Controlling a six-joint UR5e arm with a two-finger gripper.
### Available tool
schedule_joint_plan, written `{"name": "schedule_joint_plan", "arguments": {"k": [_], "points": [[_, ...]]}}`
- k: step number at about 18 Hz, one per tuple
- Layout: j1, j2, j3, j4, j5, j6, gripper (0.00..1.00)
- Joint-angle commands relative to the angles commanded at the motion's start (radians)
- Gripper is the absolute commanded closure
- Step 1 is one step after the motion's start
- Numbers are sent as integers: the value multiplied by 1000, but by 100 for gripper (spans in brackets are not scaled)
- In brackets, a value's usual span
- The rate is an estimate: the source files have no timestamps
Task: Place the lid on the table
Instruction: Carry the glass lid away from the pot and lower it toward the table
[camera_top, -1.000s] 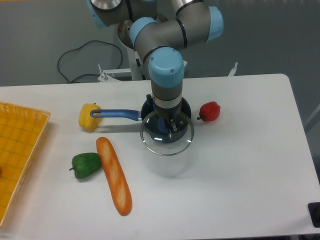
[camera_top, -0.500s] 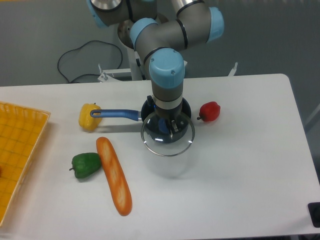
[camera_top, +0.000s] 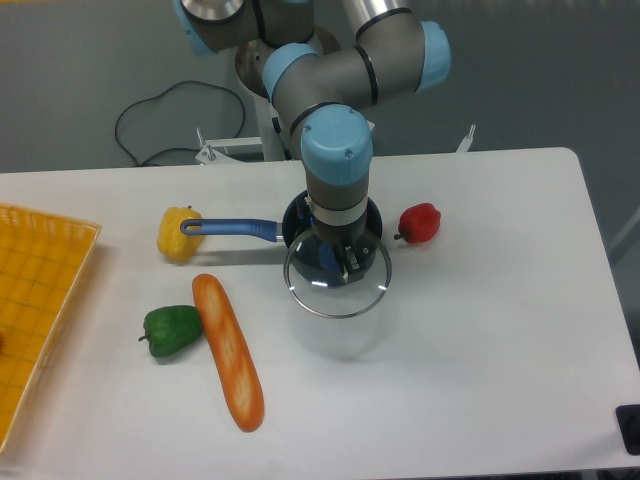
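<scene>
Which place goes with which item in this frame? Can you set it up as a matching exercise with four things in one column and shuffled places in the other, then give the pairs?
Things:
1. lid
2. red pepper
3. yellow pepper
4. green pepper

Places:
A. at the end of the pan's blue handle
B. held by its knob in the gripper, in front of the pan
C. left of the baguette
D. right of the pan

Pairs: 1-B, 2-D, 3-A, 4-C

bare table (camera_top: 480, 330) right, baguette (camera_top: 228, 350) left, pan (camera_top: 300, 222) probably behind
</scene>
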Motion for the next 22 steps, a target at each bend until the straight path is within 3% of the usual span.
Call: {"name": "schedule_joint_plan", "arguments": {"k": [4, 16, 22], "points": [[0, -32, 21, 6, 6, -24, 31], [2, -61, 42, 5, -5, -325, 30], [0, -90, 61, 29, -9, -618, 30]]}}
